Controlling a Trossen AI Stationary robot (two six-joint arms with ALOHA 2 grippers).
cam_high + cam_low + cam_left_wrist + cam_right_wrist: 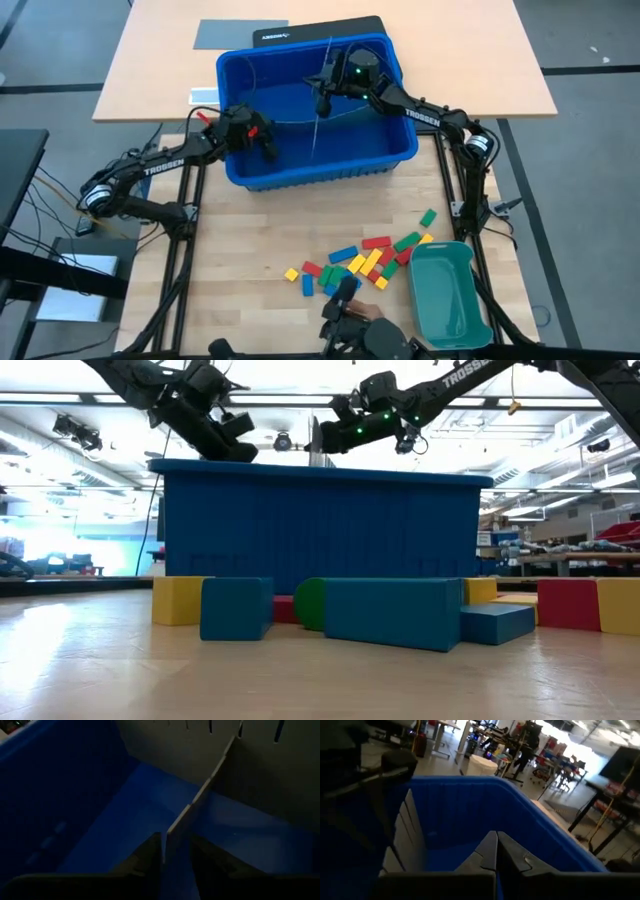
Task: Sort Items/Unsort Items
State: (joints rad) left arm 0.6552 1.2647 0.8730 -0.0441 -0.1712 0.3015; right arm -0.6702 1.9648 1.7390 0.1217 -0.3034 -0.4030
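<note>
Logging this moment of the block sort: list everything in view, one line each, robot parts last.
bin: one, blue, table centre.
dividers: grey sheets, upright, crossing inside the bin.
blocks: a couple dozen; red, yellow, green, blue; loose in front of the bin.
tray: one, teal, right of the blocks.
hand: a person's, at the near edge.
left gripper: fingers astride a divider.
right gripper: shut on nothing, beside a divider.

The big bin (300, 170) is bright blue. Thin grey divider sheets (200, 800) stand inside it. The toy blocks (365, 262) are red, yellow, green and blue. The small tray (450, 300) is teal-green. The table (250, 260) is light wood. Both arms are black.
</note>
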